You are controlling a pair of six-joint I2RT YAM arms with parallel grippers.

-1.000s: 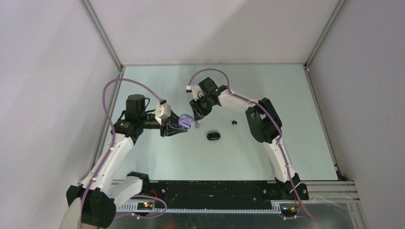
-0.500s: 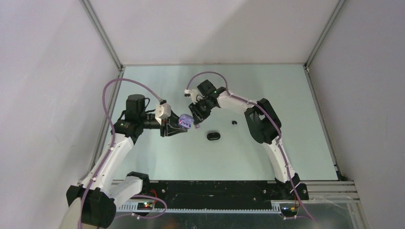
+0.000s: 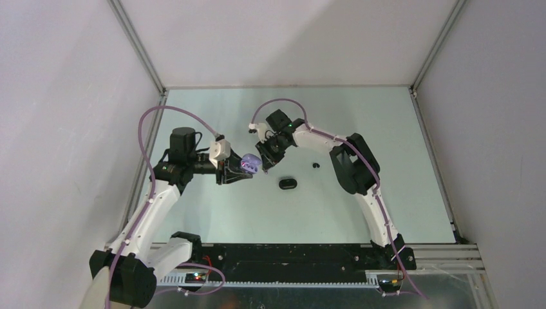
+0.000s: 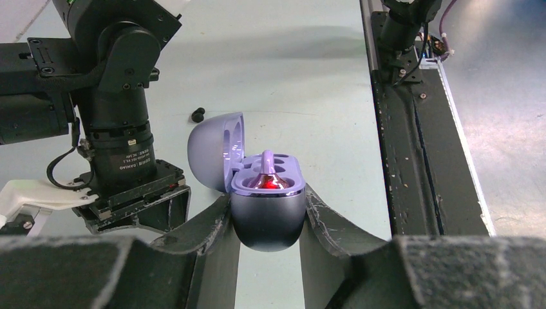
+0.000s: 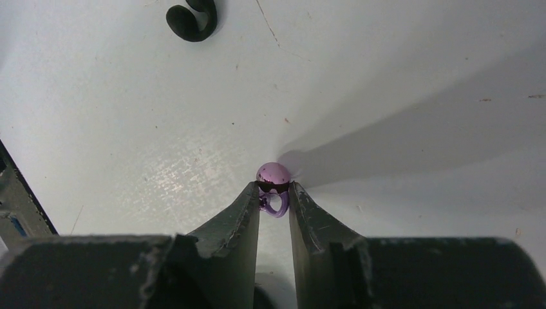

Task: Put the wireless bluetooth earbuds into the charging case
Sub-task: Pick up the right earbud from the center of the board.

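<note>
The right gripper, jaws nearly closed, pinches a lilac earbud on the table, while the left gripper clamps the open case upright, evidently to receive it.

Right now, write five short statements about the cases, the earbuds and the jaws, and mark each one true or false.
1. The left jaws hold the lilac case with its lid open. True.
2. That case is empty. False: a seated lilac earbud sits in it.
3. The right jaws pinch a black earbud. False: they pinch a loose lilac earbud on the table.
4. A black case lies on the table. True.
5. A black earbud lies loose on the table. True.
</note>
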